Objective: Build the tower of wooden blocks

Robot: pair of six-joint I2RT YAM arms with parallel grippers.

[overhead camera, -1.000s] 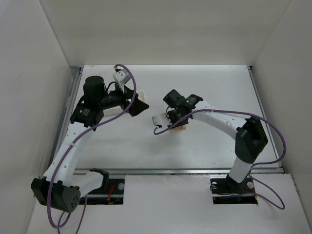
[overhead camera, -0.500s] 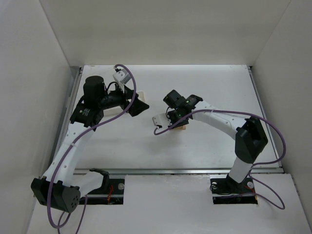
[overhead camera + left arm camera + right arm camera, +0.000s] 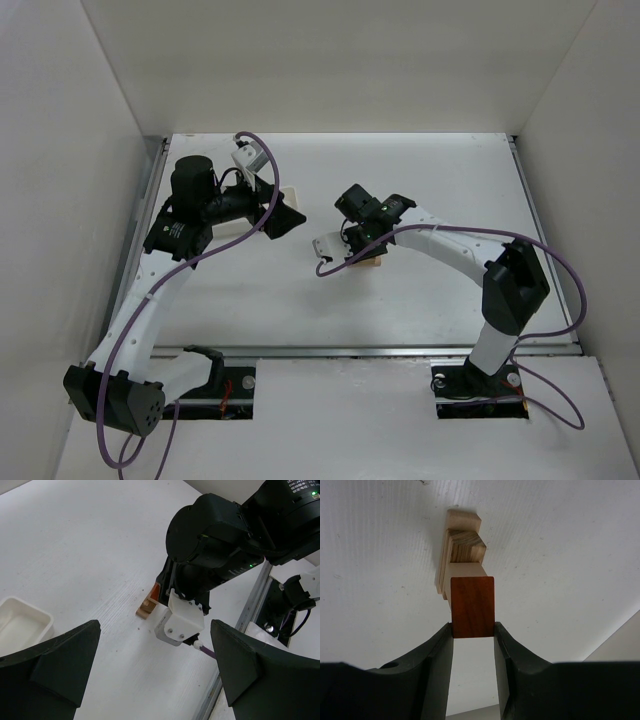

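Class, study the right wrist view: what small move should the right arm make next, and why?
Probably ease the right gripper down slightly until its load seats. It pinches the orange-red block in line with the stacked tan blocks; whether the block already rests on them is unclear.

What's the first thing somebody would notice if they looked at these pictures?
Probably the orange-red wooden block, pinched between the black fingers of the right gripper near the middle of the white table. It sits right against a small stack of light tan wooden blocks. Next, the left gripper hangs wide open off to the left, facing that spot.
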